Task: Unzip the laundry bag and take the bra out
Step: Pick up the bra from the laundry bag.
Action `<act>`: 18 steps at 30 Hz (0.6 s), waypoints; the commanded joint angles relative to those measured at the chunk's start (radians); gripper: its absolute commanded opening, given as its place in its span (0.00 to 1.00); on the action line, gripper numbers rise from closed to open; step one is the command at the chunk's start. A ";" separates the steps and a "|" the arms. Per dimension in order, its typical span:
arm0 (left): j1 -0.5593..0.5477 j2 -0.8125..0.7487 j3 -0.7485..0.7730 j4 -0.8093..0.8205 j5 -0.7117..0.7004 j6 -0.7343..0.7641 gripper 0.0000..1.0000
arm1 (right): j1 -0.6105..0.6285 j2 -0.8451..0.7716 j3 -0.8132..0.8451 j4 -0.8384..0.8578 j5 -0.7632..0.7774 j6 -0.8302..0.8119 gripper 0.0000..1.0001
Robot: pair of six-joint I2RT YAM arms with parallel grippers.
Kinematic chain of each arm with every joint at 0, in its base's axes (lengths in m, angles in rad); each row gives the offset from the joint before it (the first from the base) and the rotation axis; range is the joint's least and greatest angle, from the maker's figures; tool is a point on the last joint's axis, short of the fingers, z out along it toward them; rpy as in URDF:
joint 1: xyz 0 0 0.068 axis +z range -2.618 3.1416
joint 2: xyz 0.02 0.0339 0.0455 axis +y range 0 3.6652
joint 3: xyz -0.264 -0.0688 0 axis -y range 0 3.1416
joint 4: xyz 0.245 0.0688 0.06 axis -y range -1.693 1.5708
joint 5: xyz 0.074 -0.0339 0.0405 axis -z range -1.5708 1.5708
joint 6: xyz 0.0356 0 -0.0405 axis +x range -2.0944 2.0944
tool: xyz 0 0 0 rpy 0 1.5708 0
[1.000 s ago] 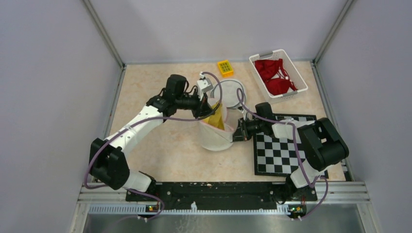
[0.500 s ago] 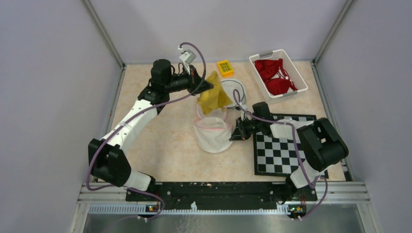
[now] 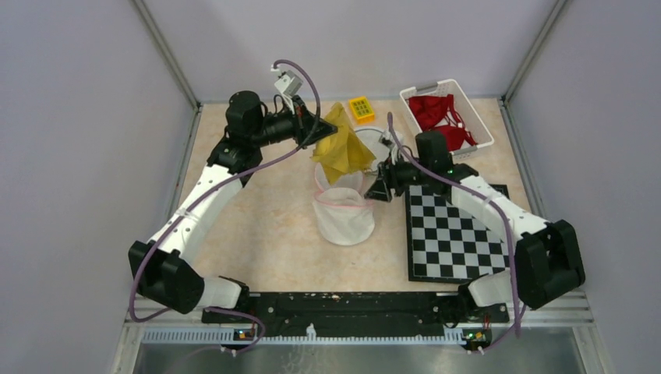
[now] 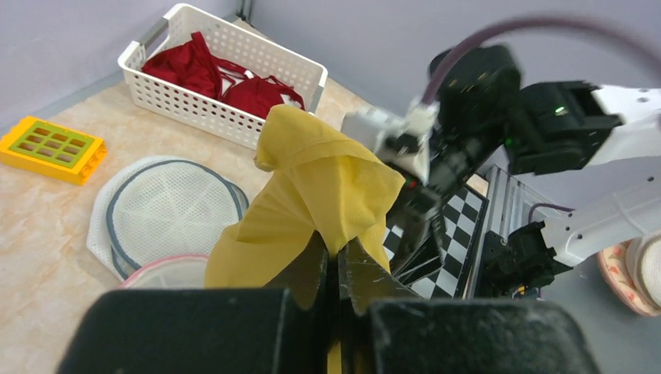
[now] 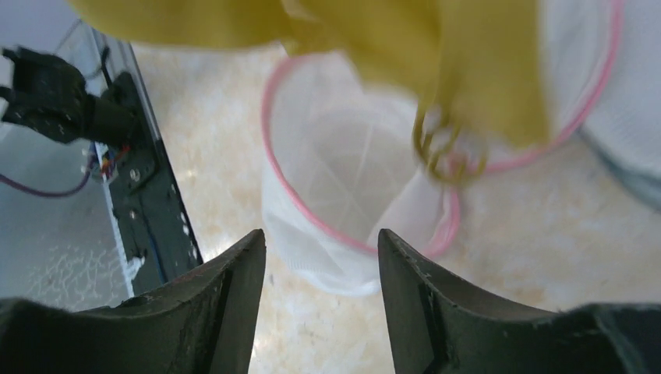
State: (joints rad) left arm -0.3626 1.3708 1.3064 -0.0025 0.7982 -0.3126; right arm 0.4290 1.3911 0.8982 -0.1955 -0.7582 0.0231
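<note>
The left gripper [image 3: 315,129] is clamped tight on the yellow bra [image 3: 341,148], pinching a fold of it at the cloth's 10 o'clock end and holding it clear of the table. From that pinch the bra hangs with its long axis running from 10 towards 5 o'clock in the top view. Its loose strap end dangles at the mouth of the laundry bag [image 3: 343,222] (touching the pink rim or not, I cannot tell).

The bag sits at the table's centre, unzipped, its mouth gaping up and tipped towards 12 o'clock, its body stretching towards 6. The right gripper [image 3: 379,187] hovers just beside the bag's rim at 2 o'clock, fingers apart and holding nothing.

A white basket [image 3: 483,128] of red bras sits at 1 o'clock and a checkerboard [image 3: 452,238] at 4.
</note>
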 commanded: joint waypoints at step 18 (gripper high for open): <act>-0.001 -0.050 -0.016 0.067 0.009 -0.133 0.12 | 0.108 0.039 0.527 0.097 -0.062 0.404 0.68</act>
State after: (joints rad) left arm -0.3626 1.3495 1.3041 -0.0032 0.7673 -0.4194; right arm 0.5030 1.4124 1.3754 -0.1532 -0.8005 0.3584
